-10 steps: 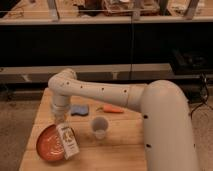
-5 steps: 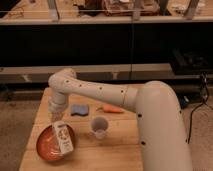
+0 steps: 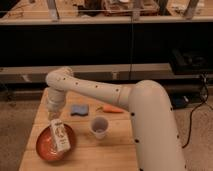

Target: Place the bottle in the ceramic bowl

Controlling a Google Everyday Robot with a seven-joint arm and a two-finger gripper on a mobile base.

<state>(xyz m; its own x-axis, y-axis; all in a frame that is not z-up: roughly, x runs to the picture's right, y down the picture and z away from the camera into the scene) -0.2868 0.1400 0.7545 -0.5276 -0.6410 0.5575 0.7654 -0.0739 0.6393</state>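
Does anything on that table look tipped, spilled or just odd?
Only one thing: the small white boxy bottle with the orange-brown label is held tilted over the shallow reddish-orange glossy bowl, not upright. The robot's tool is right above the bottle's top. Nothing looks spilled or broken.

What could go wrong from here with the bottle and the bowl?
1. The bottle is tall and leans a little over the shallow ceramic bowl, with the pincer at its top. If released like this, it may tip over the rim.
2. The cup stands close beside the bowl, so a falling bottle might knock it.
3. The bowl lies near the table edge, and a push could slide it off.
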